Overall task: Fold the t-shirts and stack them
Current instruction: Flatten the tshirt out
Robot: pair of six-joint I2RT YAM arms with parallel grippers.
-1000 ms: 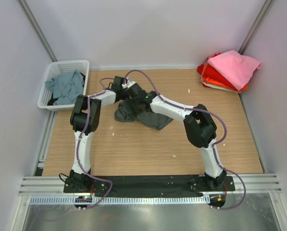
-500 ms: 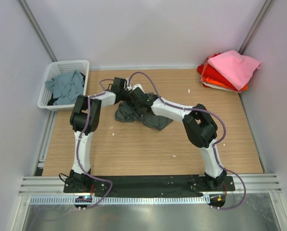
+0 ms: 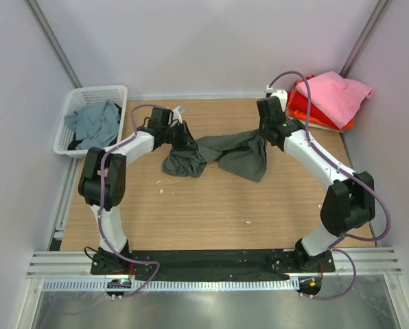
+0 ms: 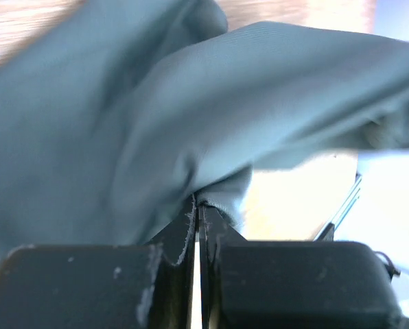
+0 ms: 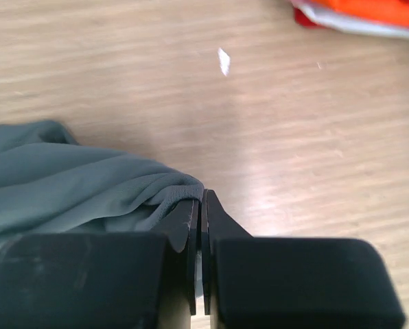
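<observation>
Left fingers [image 4: 188, 232], right fingers [image 5: 189, 229] pinch one charcoal t-shirt [image 3: 242, 154]; at least four shirts [image 3: 328, 99] stacked.

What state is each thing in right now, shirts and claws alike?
charcoal shirt: unfolded, stretched between the grippers.
left gripper: shut on the charcoal shirt.
right gripper: shut on the charcoal shirt.
pink shirt: folded, atop the red shirt.
teal-grey shirt: crumpled in the basket.

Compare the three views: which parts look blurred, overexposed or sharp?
Left wrist: the charcoal t-shirt looms close and blurred, background at right overexposed. Right wrist: cloth sharp, a pale glare patch on the table. Top external: evenly lit, sharp, soft shadows only.
</observation>
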